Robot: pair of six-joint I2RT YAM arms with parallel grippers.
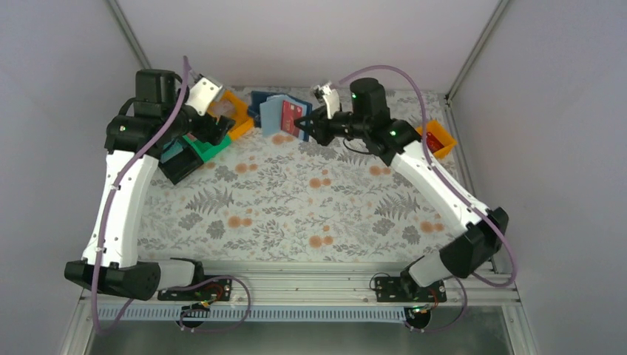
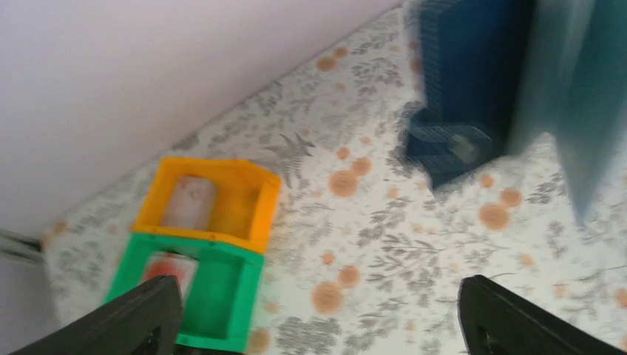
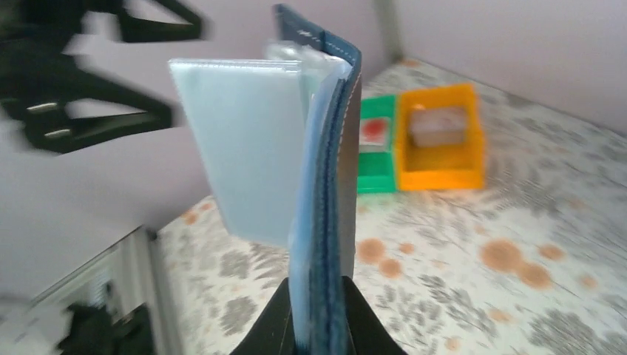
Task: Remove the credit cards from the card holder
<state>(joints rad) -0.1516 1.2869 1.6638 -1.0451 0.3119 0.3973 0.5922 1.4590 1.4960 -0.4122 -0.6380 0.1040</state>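
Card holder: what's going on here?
The right gripper is shut on the card holder, holding it upright and splayed open. The left gripper is open and empty near the orange bin, which holds a pale card, and the green bin, which holds a red-blotched card. A reddish card looks tucked in the holder, not yet out.

The card holder (image 3: pixel 329 222) looks like stitched navy leather, its sleeve (image 3: pixel 236 148) glossy clear plastic; the orange bin (image 3: pixel 440 177) at three o'clock is smooth plastic.
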